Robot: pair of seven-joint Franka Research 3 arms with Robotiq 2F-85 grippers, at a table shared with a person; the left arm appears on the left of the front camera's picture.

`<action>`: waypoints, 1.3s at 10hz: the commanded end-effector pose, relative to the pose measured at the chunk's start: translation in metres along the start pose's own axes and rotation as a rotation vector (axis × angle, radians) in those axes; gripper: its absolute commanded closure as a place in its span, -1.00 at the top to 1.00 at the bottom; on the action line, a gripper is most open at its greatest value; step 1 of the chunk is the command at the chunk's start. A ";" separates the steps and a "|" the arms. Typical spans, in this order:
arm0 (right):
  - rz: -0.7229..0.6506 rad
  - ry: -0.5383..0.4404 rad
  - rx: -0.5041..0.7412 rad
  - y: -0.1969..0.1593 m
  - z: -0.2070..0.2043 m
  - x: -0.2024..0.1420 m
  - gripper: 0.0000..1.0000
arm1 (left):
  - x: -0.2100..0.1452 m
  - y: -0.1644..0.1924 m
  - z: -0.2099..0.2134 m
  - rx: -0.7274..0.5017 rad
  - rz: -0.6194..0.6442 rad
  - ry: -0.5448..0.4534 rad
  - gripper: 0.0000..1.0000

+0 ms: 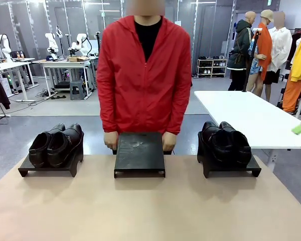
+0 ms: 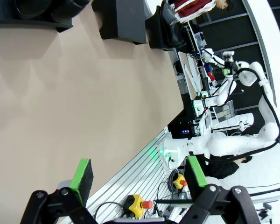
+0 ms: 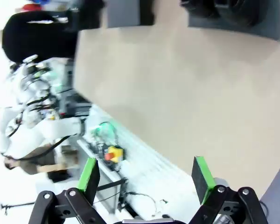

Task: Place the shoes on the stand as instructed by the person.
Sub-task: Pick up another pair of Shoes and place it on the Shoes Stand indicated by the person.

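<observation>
The job has not really started yet. The person (image 1: 143,80) in the red jacket stands at the far side of the table (image 1: 150,206), at twelve o'clock, with one hand hanging down on each side of the empty stand (image 1: 139,153) in the middle. No hand is pointing at anything right now, so I think the robot is waiting to be told which shoes to move.

One pair of black shoes (image 1: 56,143) sits on a low black stand (image 1: 47,168) at about ten o'clock. The other pair of black shoes (image 1: 226,142) sits on a stand of its own (image 1: 231,168) at about two o'clock. The empty stand is between them, well apart from both.

The left fingers (image 2: 137,178) are spread wide with nothing between them. They hang over the near edge of the table, at about seven o'clock, far from the shoes. The right fingers (image 3: 147,176) are spread wide too, with nothing in them, over the near edge at about five o'clock.

Next, the robot needs to see which pair the person picks. Then the arm on that side should reach out to that pair and come down over one shoe. The shoes are shiny and may slip, so the fingers need to close firmly on the shoe's side wall before lifting it to the middle stand.
</observation>
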State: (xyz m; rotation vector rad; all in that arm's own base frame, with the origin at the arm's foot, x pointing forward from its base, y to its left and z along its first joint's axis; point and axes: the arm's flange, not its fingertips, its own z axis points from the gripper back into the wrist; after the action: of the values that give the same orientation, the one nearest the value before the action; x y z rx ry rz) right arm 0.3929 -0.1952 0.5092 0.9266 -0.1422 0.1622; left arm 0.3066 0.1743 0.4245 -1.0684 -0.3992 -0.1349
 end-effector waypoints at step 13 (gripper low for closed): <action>-0.050 -0.075 0.305 -0.108 0.007 -0.070 1.00 | -0.004 -0.001 0.001 -0.006 -0.018 0.009 1.00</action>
State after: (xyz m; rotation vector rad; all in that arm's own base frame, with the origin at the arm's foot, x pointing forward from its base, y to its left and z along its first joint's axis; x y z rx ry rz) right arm 0.3492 -0.2711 0.4134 1.2476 -0.1768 0.0985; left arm 0.3065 0.1744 0.4246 -1.0682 -0.3995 -0.1347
